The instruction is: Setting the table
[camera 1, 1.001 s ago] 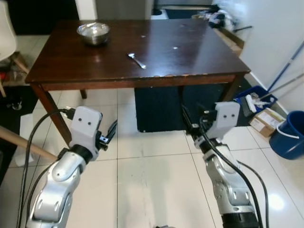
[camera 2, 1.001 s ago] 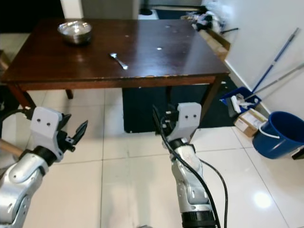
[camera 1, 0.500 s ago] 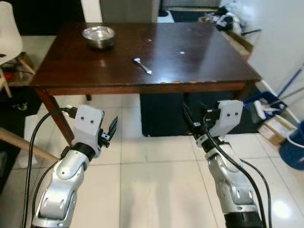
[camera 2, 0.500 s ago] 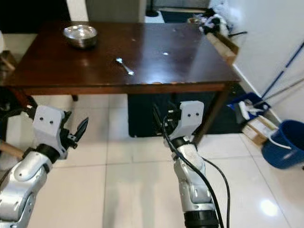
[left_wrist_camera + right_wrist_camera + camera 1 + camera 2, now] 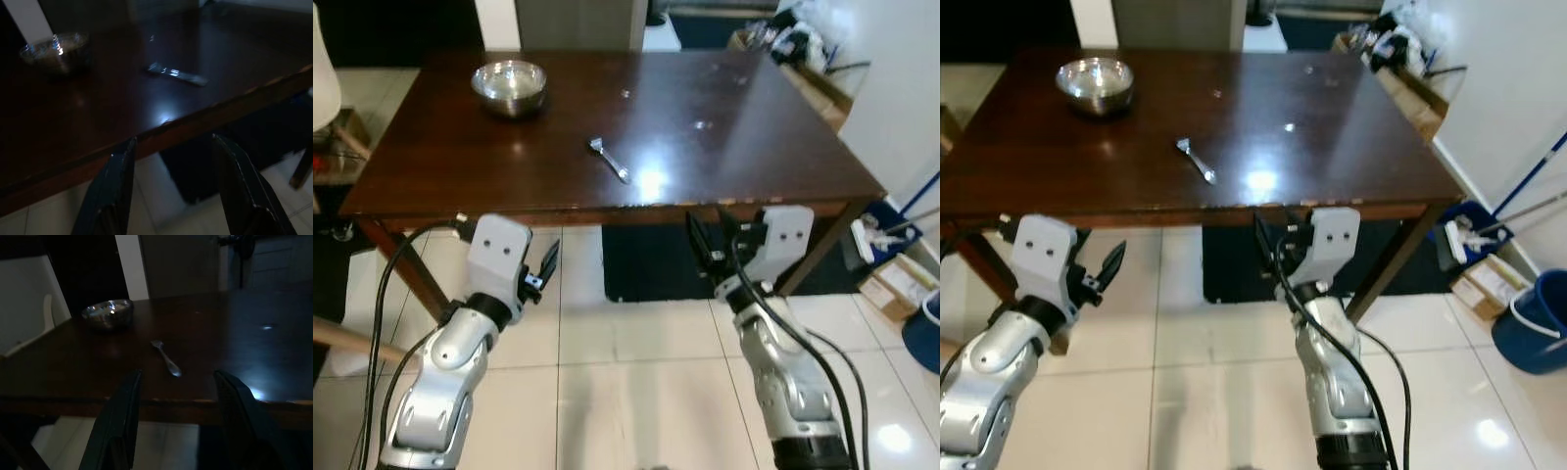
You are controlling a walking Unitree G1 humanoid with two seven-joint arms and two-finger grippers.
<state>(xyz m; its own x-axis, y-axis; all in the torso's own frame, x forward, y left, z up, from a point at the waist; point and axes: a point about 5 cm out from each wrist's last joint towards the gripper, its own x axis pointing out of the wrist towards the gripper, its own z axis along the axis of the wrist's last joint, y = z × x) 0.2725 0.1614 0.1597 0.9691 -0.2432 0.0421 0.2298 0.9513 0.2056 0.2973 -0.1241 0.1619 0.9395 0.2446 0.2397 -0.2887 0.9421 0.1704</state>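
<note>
A dark wooden table (image 5: 724, 147) stood on a pale tiled floor (image 5: 636, 372), a white wall along the right of the room and a doorway behind the table's far edge. On the tabletop lay the things of the task. A small metal fork (image 5: 610, 160) rested near the middle of the table, somewhat toward its near edge, lying aslant. A steel bowl (image 5: 510, 85) sat upright near the far left corner, well apart from the fork. The rest of the dark top carried only glints of light.

Below the near edge, both arms were raised with nothing in them. The left gripper (image 5: 171, 191) hung in front of the near edge toward the left corner, its two black fingers (image 5: 115, 186) spread with only the table edge and floor between them. The right gripper (image 5: 176, 426) hung in front of the near edge further to the right, its fingers (image 5: 120, 421) likewise spread and holding nothing. Both pointed across the table at fork and bowl.

To the right, beyond the table's right edge, a cardboard box (image 5: 891, 289) and a blue mop handle (image 5: 1518, 191) stood by the wall, and a blue bucket (image 5: 1533, 318) sat on the tiles.

By my reading the robot was at the approach, with no picking begun. The next move would call for closing up to the near edge and reaching over it, most likely for the fork, which lies nearer.
</note>
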